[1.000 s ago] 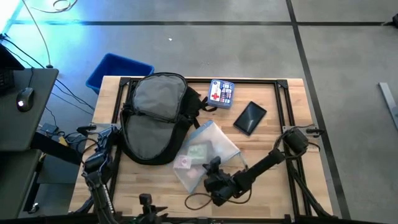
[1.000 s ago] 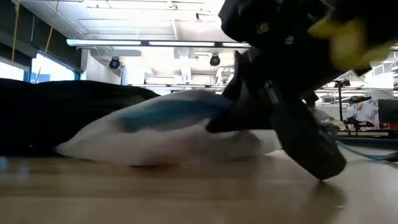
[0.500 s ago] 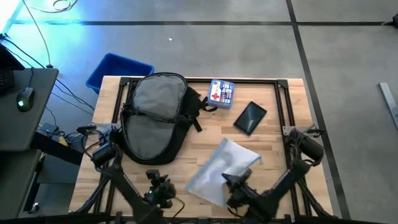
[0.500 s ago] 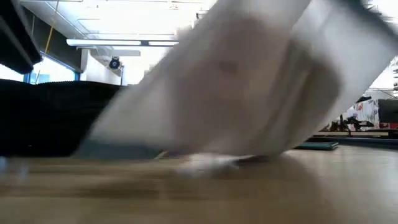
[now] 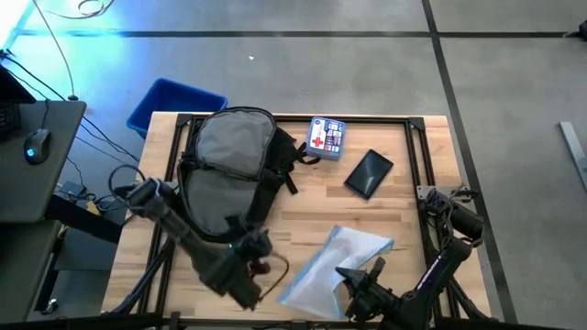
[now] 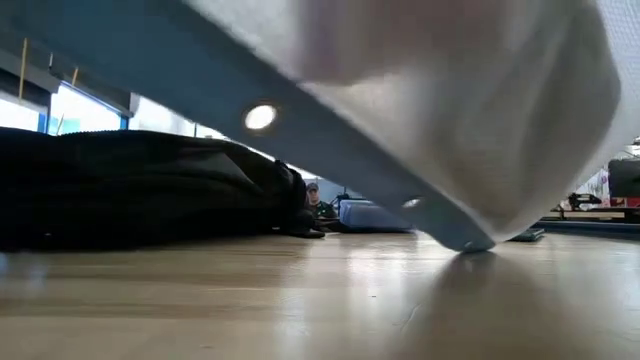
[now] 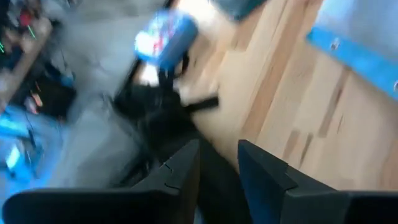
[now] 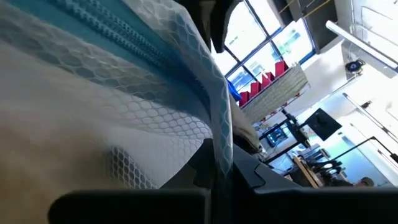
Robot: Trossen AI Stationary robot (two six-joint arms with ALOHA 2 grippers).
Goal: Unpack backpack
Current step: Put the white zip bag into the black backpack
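The black backpack (image 5: 229, 170) lies open on its back at the table's far left, grey lining up; it also shows in the low view (image 6: 130, 190). Right of the middle, near the front edge, my right gripper (image 5: 353, 277) is shut on a clear zip pouch (image 5: 332, 266) with a blue zip band (image 6: 200, 95). My left gripper (image 5: 257, 249) hangs just off the backpack's near edge, its fingers (image 7: 183, 171) part open with nothing between them. My left gripper holds nothing; the dark cord, whose loop (image 5: 282, 275) hangs slack beside the fingers, is the arm's own cable. My right gripper pinches the pouch's mesh-lined edge (image 8: 217, 134) beside the blue zip, between its two fingers. The pouch is raised and tilted, its low corner (image 6: 465, 240) close to the tabletop.
A white and blue first-aid box (image 5: 327, 136) and a flat black device (image 5: 369, 172) lie at the far right of the table. A blue bin (image 5: 174, 103) stands on the floor beyond the far left corner. Bare wood lies between backpack and pouch.
My right gripper has drawn the pouch from beside the backpack toward the near right and lifted and tipped it, so only a corner stays low. My left gripper has swung from the near left edge toward the table's middle and the backpack, bringing the cord loop along.
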